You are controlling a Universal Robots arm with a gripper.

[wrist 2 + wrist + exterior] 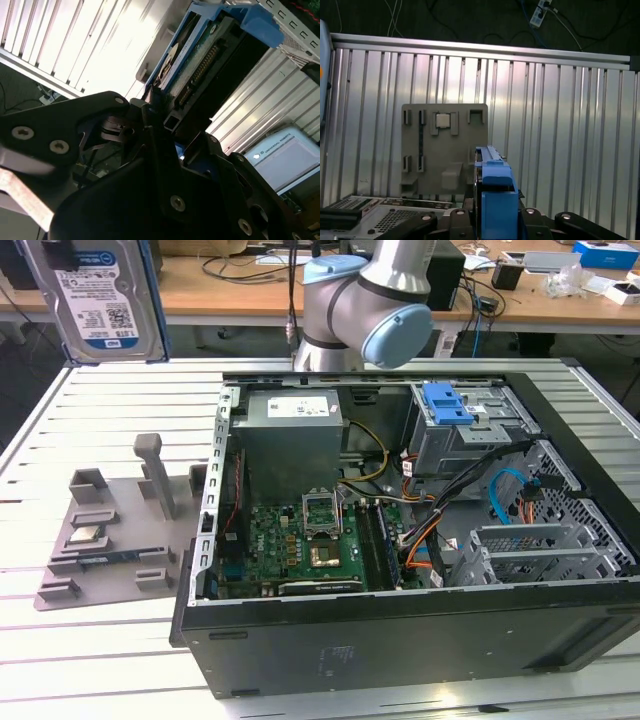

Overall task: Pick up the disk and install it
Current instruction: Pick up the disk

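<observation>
Now: silver-grey rectangular hard disk in bright blue plastic carrier point(100, 300) raised at exterior view's left, above ribbed metal table point(100, 660). Black gripper point(162, 112) – fingers point(145, 112) clamped on disk's edge in second wrist view. Grey plastic parts fixture point(110, 530) lies on table, just beside open black computer case point(400, 640).

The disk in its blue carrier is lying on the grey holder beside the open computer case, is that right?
No. The disk is not on the grey holder; the tool holds it up in the air, as the exterior view shows. The holder is beside the open computer case.
</observation>
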